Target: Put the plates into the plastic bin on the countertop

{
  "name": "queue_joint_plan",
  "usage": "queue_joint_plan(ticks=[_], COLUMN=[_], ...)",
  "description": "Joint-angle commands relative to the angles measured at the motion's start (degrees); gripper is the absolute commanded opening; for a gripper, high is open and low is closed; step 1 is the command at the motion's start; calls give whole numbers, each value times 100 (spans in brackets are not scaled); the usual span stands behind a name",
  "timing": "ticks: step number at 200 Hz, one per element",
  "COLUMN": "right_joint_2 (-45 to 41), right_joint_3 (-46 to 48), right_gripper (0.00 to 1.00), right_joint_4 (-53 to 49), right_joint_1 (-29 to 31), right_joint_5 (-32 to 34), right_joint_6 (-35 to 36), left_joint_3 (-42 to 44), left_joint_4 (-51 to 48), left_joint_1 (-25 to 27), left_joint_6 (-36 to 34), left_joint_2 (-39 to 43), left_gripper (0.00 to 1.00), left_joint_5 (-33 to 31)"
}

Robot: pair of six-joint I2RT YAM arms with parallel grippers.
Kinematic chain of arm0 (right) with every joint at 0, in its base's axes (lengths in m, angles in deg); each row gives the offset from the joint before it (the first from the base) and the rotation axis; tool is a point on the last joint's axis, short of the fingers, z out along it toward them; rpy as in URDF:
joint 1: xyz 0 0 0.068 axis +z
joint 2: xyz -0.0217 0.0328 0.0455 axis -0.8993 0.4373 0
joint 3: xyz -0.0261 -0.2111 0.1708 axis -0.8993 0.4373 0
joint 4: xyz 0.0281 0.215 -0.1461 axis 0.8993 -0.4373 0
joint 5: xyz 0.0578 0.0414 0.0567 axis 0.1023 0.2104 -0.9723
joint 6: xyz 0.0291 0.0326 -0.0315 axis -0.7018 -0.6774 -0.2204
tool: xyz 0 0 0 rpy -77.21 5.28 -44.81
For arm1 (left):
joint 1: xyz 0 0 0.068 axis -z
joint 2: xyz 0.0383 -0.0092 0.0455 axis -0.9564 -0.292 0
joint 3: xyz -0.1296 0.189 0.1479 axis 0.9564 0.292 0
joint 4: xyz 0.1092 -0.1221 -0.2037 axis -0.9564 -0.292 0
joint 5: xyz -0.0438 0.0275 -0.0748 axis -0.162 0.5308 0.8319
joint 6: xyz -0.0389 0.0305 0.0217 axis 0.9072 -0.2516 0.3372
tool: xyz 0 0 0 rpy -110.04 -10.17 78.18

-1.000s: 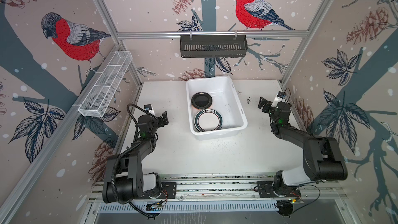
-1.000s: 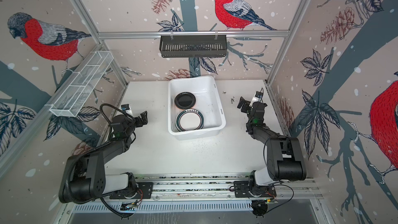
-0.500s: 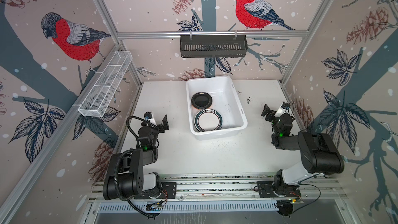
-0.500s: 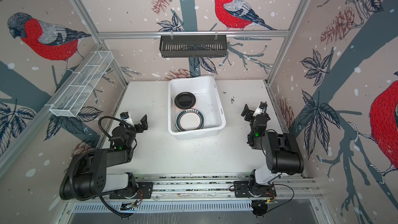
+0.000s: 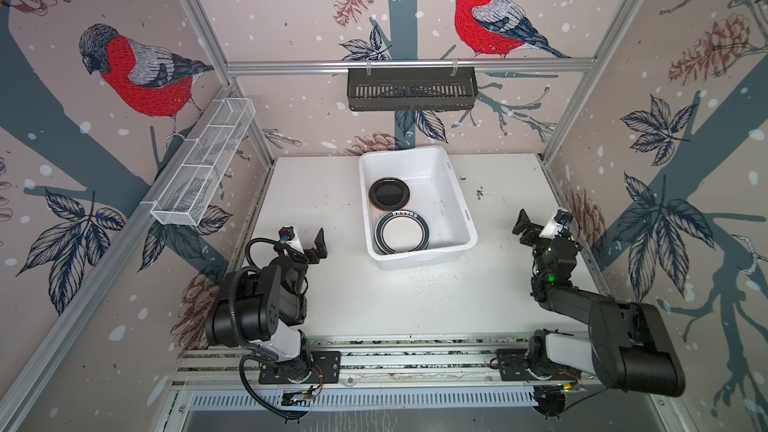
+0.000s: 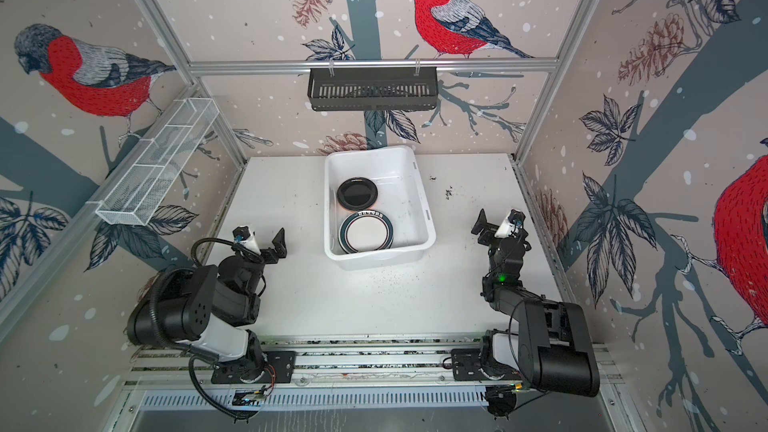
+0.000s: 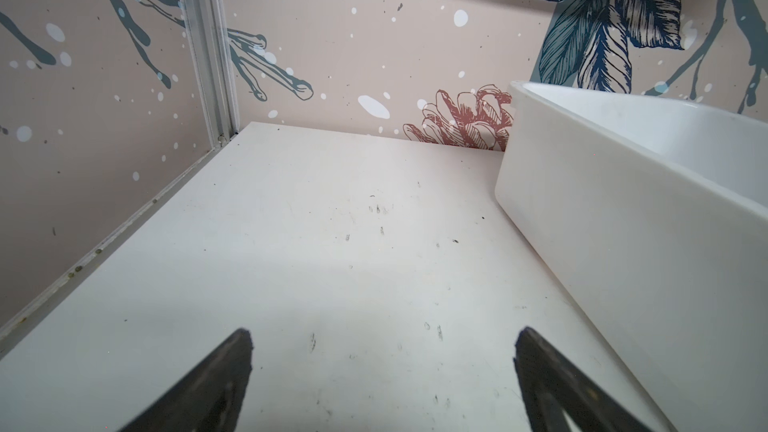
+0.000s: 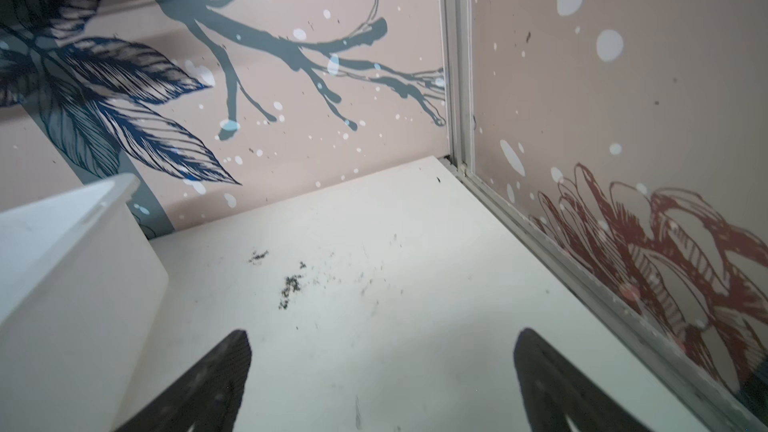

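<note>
Inside the plastic bin (image 5: 457,193) at mid-bench (image 5: 332,305): a black plate (image 5: 389,194) beside dark-rimmed white plates (image 5: 401,233), apparently stacked. No plates visible outside the bin, so probably finished. Left tool (image 7: 382,334) and right tool (image 8: 382,334) spread wide, empty, flanking the bin.
</note>
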Motion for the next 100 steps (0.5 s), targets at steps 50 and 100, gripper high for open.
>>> queue_joint_plan(ticks=[50,100], right_joint_2=[933,1312], right_joint_3=[332,-149], right_gripper=[99,99], right_joint_4=[1544,925], right_joint_1=[96,405], right_joint_5=[-273,110], right_joint_6=[373,577], left_joint_3=[95,16], left_joint_4=[1449,1244], left_joint_1=[-60,-52], left_joint_6=[38,11], left_joint_2=[-265,-206], left_gripper=[99,99], left_joint_5=[102,128])
